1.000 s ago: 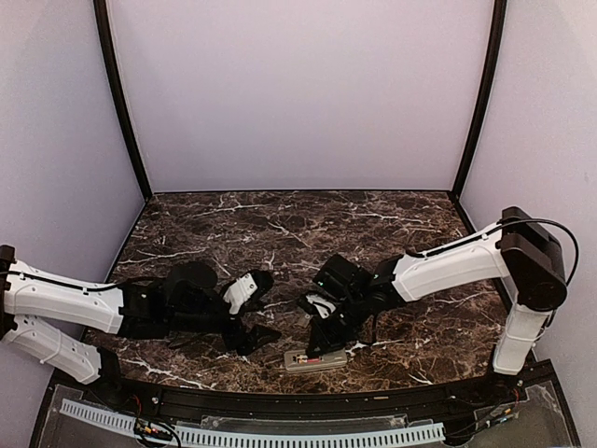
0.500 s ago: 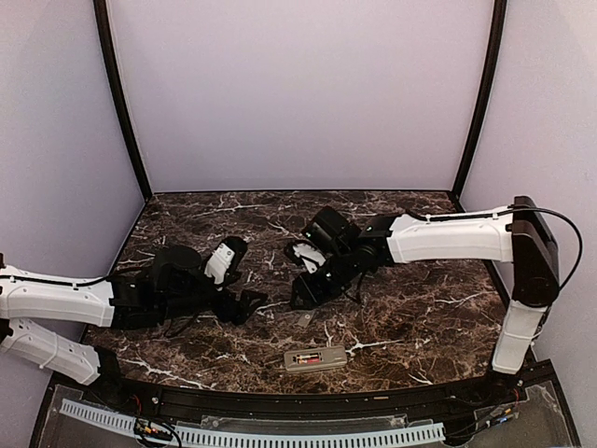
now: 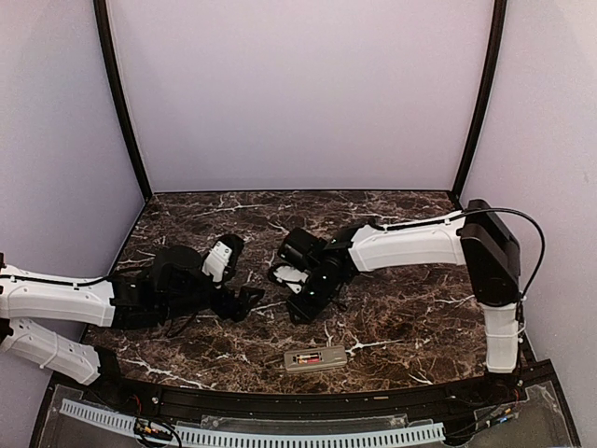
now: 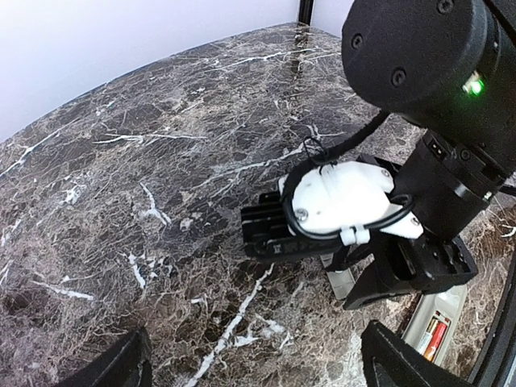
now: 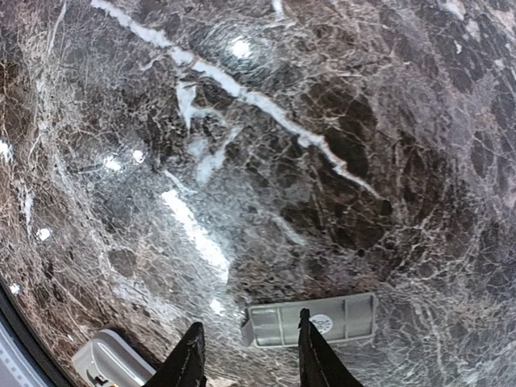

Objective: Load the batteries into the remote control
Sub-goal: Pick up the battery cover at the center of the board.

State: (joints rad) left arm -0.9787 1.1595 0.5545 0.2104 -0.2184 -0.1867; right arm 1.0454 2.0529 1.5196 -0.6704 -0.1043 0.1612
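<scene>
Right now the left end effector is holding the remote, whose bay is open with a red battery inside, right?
No: the left end effector is open and empty. The remote lies on the table, its bay open with a red battery inside; the top external view shows it.

Left arm (image 3: 56, 303) and right arm (image 3: 406, 245): white shells, black joints. Black cable (image 3: 541, 250) loops beside right shoulder. Right gripper (image 5: 250, 355): black fingers, white housing, green light (image 4: 474, 85) behind.
</scene>
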